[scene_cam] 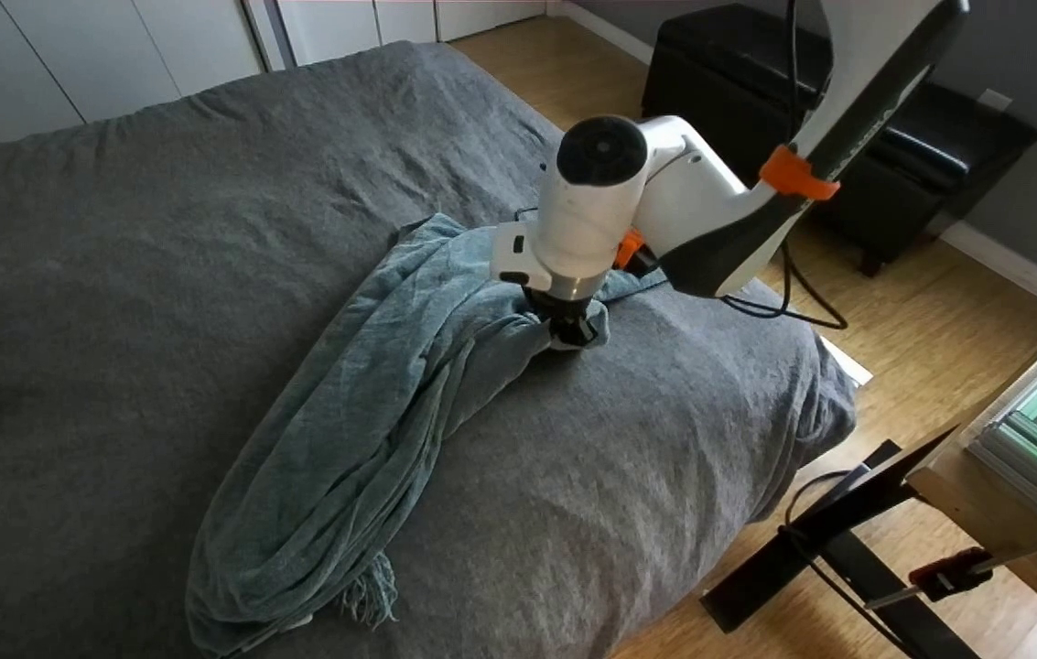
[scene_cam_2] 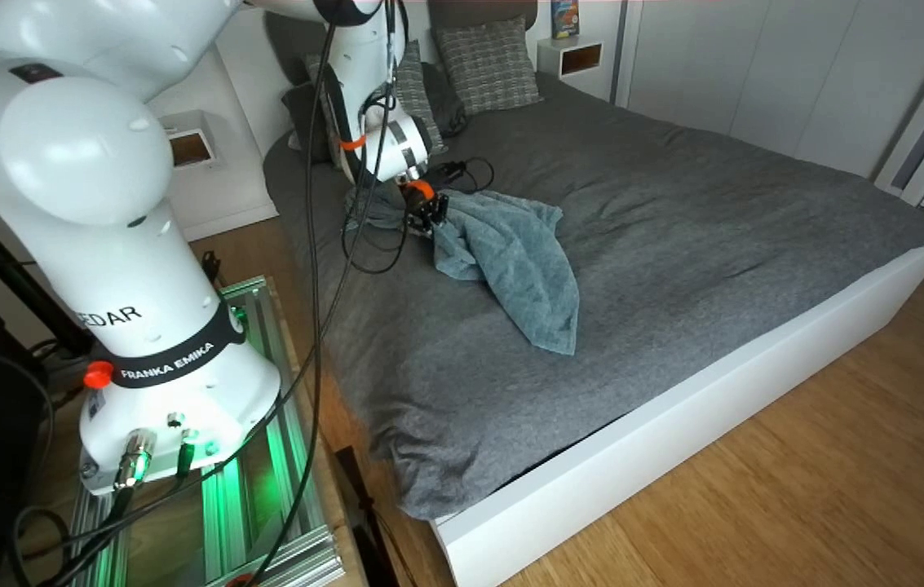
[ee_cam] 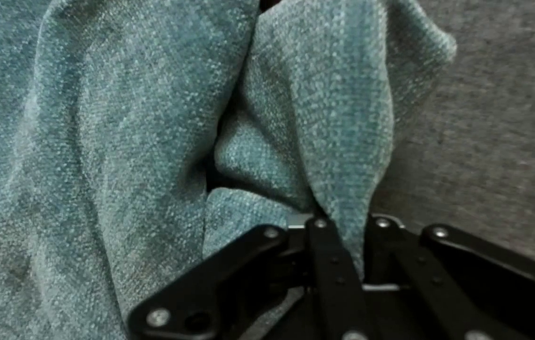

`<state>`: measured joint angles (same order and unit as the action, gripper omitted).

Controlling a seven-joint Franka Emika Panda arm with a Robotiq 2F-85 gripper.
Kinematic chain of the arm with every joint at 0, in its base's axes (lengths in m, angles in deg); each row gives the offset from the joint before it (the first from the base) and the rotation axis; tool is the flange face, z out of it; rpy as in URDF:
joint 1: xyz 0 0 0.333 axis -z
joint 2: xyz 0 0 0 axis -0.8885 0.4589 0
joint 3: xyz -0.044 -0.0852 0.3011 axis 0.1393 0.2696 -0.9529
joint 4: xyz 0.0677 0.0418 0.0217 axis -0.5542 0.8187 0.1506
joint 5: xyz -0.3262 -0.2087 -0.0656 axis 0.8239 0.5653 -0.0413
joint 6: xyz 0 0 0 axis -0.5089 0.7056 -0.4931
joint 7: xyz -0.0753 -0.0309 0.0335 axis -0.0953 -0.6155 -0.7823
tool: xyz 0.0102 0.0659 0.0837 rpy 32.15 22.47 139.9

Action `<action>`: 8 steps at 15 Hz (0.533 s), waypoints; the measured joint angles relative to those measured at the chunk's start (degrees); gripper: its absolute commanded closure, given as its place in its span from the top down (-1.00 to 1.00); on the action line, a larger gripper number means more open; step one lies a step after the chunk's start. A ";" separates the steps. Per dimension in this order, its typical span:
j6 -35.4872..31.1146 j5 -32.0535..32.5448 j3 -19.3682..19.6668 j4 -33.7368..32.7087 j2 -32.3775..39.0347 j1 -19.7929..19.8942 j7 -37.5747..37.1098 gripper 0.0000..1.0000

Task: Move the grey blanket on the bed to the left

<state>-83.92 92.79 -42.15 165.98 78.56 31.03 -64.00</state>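
Observation:
The grey blanket (scene_cam: 326, 458) is a rumpled blue-grey throw lying lengthwise near one side of the bed (scene_cam: 134, 275), with a fringed end showing. It also shows on the bed (scene_cam_2: 690, 244) in an exterior view, where the arm covers part of the blanket (scene_cam_2: 515, 261). My gripper (scene_cam: 573, 331) is low over the bed at the blanket's edge; it also shows beside the cloth (scene_cam_2: 429, 214). In the wrist view, the fingers of the gripper (ee_cam: 350, 231) are shut on a narrow fold of the blanket (ee_cam: 144, 118). The finger pads are partly hidden by the cloth.
A black bench (scene_cam: 930, 128) stands by the wall past the bed. Patterned pillows (scene_cam_2: 488, 69) lie at the bed's head. A white footboard (scene_cam_2: 674, 432) edges the bed. Loose black cables (scene_cam_2: 319, 244) hang along the arm. The robot base stands on a metal-framed table (scene_cam_2: 298, 465).

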 measured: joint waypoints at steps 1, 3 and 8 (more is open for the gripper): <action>0.00 -0.47 -1.87 2.59 -1.94 1.85 1.50 -0.94; 0.00 -2.48 -5.70 7.85 -5.76 5.64 4.95 -0.94; 0.01 -10.69 -14.29 19.93 -13.63 14.40 14.78 -0.94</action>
<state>-83.91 82.10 -56.45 185.91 64.93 45.43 -49.23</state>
